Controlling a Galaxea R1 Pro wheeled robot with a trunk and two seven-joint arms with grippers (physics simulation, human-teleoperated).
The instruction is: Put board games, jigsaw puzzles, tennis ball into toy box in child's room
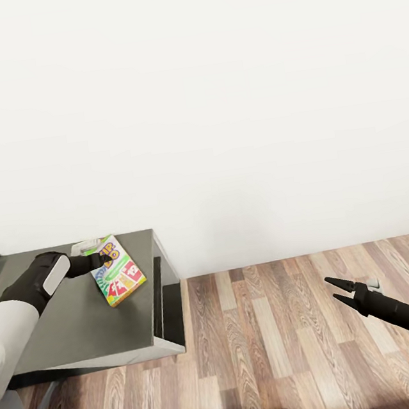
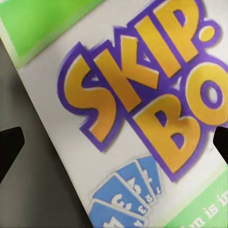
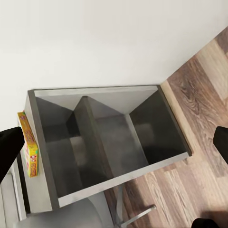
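Well, left gripper (image 1: 106, 259) sat wide over Skip-Bo box (image 1: 118, 271) w/o gripping; right gripper (image 1: 342, 292) hung open. Off-centre pinch could shove box off side unit (image 1: 72, 325).

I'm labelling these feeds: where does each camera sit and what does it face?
Head: high, looking down at the dark grey side unit, both arms showing.
Left wrist: just above the yellow-green Skip-Bo box, black fingertips at the edges.
Right wrist: faces the unit's open side, fingertips at the edges.
All three share the Skip-Bo box.
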